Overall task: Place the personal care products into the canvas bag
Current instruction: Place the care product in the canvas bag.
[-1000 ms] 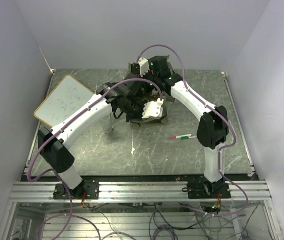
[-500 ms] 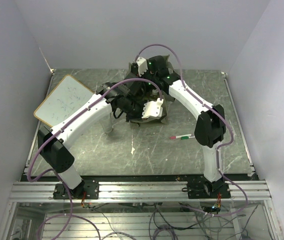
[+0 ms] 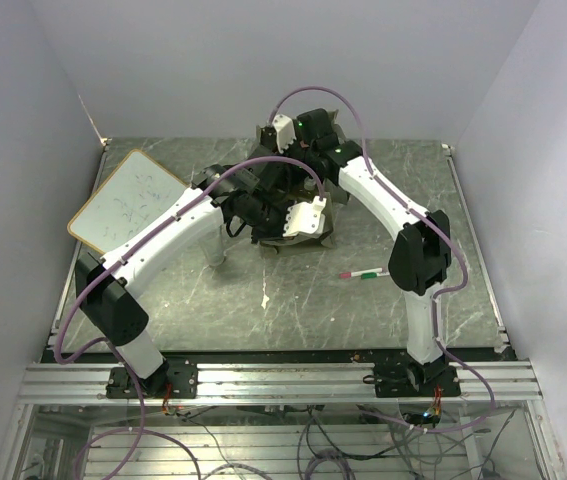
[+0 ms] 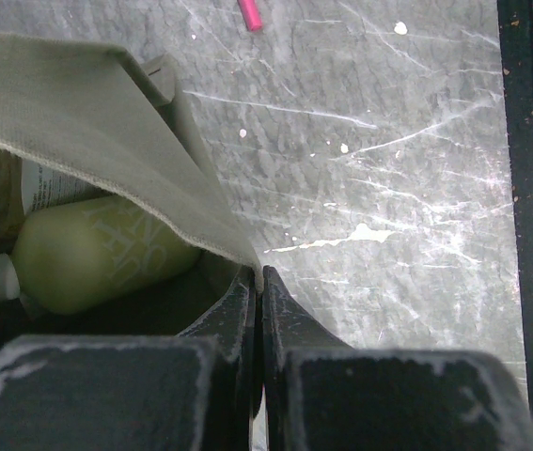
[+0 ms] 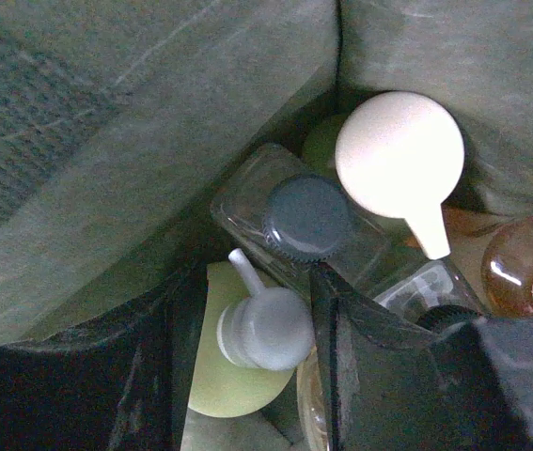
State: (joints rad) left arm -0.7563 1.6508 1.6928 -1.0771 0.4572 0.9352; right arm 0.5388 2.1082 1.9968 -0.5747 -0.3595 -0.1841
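Not much has moved in the last moment, but one small thing has. The right arm has leaned a little further in over the canvas bag (image 4: 87,122), and the fingers of the right end effector (image 5: 252,293) have come closer together.

Those fingers are down inside the bag. They stand on either side of the white pump top (image 5: 266,329) of a yellow-green bottle (image 5: 217,390). There is still a gap between the fingers. We cannot tell if they are squeezing the pump top or have let it go.

The left end effector (image 4: 258,282) has not changed. It stays clenched on the rim of the bag, with the cloth pinched between its fingers, and holds the mouth open.

The bottle sits low in the bag, in a corner by the cloth wall. Packed near it are a clear bottle with a dark cap (image 5: 305,218), a round white cap (image 5: 399,155) and an orange bottle (image 5: 515,268). The left wrist view shows another yellow-green bottle (image 4: 97,249) lying inside too.

Outside the bag, on the tabletop (image 3: 293,300), we see only the pen (image 3: 363,273), the whiteboard (image 3: 128,200) and a clear container by the left arm. The pen and the whiteboard do not go in.

So we think the job is almost done. This bottle looks like one of the last to go in. What is left, we guess, is to make sure it is let go and lift both arms away.
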